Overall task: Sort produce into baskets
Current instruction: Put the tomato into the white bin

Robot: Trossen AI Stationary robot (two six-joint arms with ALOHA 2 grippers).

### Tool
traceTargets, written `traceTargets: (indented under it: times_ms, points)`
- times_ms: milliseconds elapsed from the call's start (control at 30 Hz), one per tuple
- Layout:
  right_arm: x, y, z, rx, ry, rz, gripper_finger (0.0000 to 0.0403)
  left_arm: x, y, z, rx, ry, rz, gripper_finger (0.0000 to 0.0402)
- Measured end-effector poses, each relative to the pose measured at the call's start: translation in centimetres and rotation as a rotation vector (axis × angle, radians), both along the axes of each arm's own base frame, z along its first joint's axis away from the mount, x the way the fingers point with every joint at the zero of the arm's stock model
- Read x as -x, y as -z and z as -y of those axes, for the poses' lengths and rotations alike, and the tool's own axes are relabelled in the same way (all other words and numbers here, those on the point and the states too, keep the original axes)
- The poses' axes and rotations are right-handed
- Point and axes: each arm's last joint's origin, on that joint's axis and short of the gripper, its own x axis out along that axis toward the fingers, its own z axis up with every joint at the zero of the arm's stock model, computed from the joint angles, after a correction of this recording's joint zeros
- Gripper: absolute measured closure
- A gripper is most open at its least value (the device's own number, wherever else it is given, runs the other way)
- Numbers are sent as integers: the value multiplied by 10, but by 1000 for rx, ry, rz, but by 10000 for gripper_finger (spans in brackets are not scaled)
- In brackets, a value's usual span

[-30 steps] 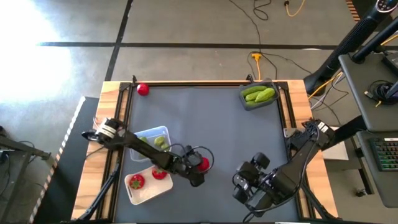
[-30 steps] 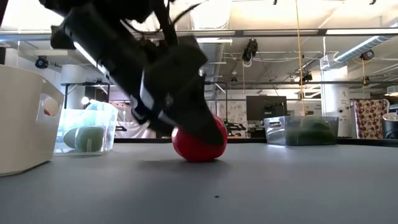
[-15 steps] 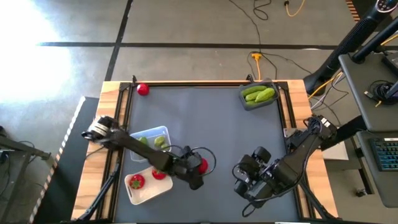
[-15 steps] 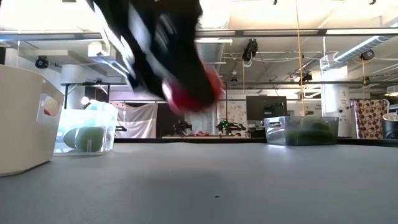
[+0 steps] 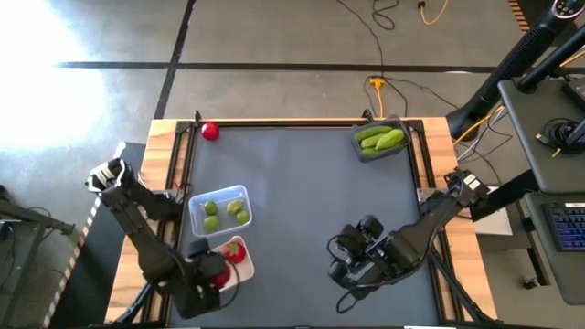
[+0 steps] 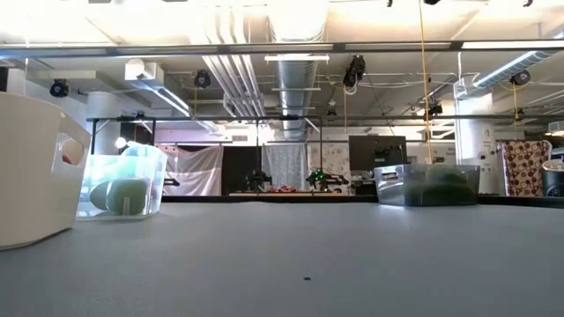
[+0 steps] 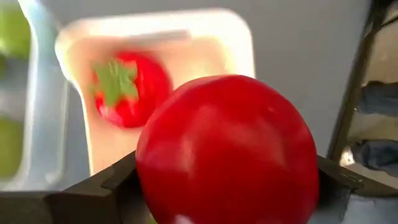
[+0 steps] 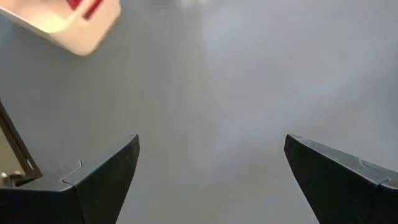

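My left gripper (image 5: 208, 276) is shut on a red tomato (image 7: 227, 149) above the cream-white tray (image 5: 239, 270) at the near left. A tomato with a green stem (image 7: 127, 90) lies in that tray. The clear tray (image 5: 220, 209) beside it holds limes (image 5: 212, 208). The dark grey tray (image 5: 379, 140) at the far right holds cucumbers. A loose tomato (image 5: 210, 131) lies at the far left corner. My right gripper (image 5: 352, 267) is open and empty over the mat at the near right. My left gripper pinches the tomato by its two opposite sides (image 7: 149, 168) between its two fingers (image 7: 106, 190). The fingers point down from above. The tomato is lifted clear, over the near end of the cream-white tray (image 7: 236, 43).
The grey mat (image 5: 302, 201) lies bare between the trays. In the low view the cream-white tray (image 6: 31, 167) and clear tray (image 6: 123, 183) stand at the left and the cucumber tray (image 6: 427, 185) at the right. Wooden table edges frame the mat.
My left gripper has lifted the tomato off the middle of the mat and carried it toward the table's left and near edges, to above the cream-white tray. My right gripper has shifted a little toward the table's left.
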Motion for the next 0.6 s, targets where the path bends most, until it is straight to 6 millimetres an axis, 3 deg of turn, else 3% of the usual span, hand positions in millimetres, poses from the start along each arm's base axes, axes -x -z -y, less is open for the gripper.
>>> traceTargets:
  times_ms: [133, 333, 600]
  points:
    - [-8, 3, 2, -11, 17, 40, 9, 11, 25, 4, -2, -37, -42, 125]
    - [-13, 2, 2, -43, 27, 85, 9, 10, 53, -3, -74, -59, -95, 121]
    - [-17, -4, 7, -74, 11, 86, 9, 6, 61, 0, -84, -24, -117, 62]
